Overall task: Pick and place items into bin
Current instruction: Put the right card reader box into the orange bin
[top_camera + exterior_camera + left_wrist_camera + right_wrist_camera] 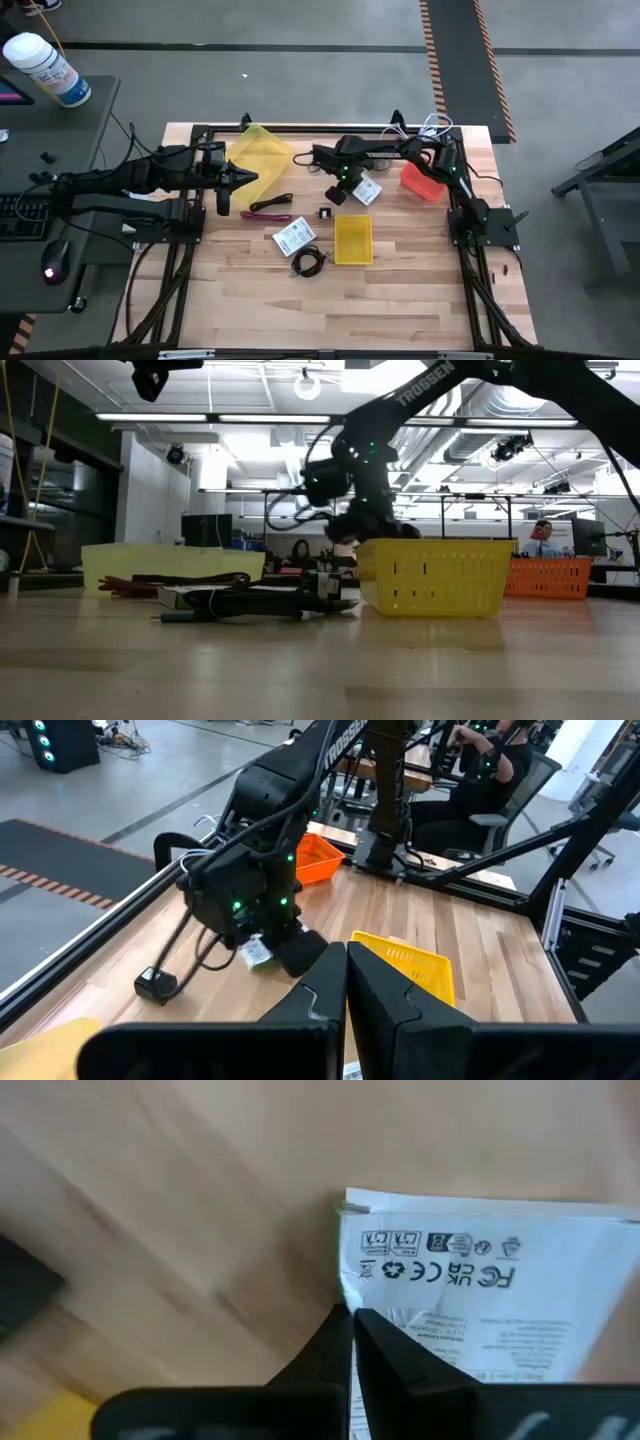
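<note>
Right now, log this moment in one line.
right gripper: shut on packet | left gripper: shut, waiting | yellow bin: nothing visible inside

A robotics lab or industrial workshop: exposed ceiling ducts point(520, 410) and strip lights overhead, a concrete floor with orange-and-black hazard tape point(436, 60) at 12 o'clock, and seated people point(540, 540) at workstations beyond the wooden surface point(400, 290)
</note>
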Controlling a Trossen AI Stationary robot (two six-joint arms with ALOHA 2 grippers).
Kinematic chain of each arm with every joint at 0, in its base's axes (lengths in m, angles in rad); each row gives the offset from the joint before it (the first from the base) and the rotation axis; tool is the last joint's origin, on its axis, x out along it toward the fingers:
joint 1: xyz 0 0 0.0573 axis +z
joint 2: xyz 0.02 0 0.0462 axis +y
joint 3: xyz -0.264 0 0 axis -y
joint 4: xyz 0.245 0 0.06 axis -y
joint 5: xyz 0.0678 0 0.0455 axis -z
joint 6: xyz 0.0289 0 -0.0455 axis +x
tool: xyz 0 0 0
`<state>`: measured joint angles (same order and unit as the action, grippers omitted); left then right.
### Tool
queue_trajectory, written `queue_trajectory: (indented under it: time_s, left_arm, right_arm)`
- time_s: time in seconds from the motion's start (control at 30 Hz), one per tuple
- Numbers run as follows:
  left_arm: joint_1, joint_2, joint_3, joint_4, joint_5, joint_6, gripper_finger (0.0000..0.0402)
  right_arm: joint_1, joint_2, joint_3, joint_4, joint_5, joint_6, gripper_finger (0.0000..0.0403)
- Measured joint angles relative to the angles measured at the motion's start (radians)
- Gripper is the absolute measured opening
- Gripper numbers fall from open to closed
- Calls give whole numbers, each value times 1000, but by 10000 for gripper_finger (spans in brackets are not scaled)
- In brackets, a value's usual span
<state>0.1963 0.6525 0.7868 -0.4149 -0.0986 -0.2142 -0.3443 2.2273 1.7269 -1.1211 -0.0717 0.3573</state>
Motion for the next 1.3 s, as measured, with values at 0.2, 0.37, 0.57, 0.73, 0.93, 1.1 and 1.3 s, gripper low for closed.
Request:
queue_trajectory:
  time_s: [0.2,0.37,0.57,0.73,0.93,1.1,1.3]
  left_arm:
    - [0,0,0,-8,0,0,1]
    - [0,0,0,-8,0,0,1]
    - [0,0,0,-7,0,0,1]
    - [0,0,0,-7,0,0,1]
    - [0,0,0,-8,0,0,1]
    - [0,0,0,-7,-1,0,1]
    - [0,6,0,-6,-26,3,1]
  right_arm:
    - [10,-26,164,-97,27,0,0]
    - [30,-25,291,-212,62,8,0]
    - [54,-26,385,-385,133,24,0]
    - [59,-35,405,-448,194,20,0]
    - [42,-121,331,-451,224,44,0]
    - [15,-256,184,-439,259,31,0]
    - [-20,-467,-116,-314,260,2,0]
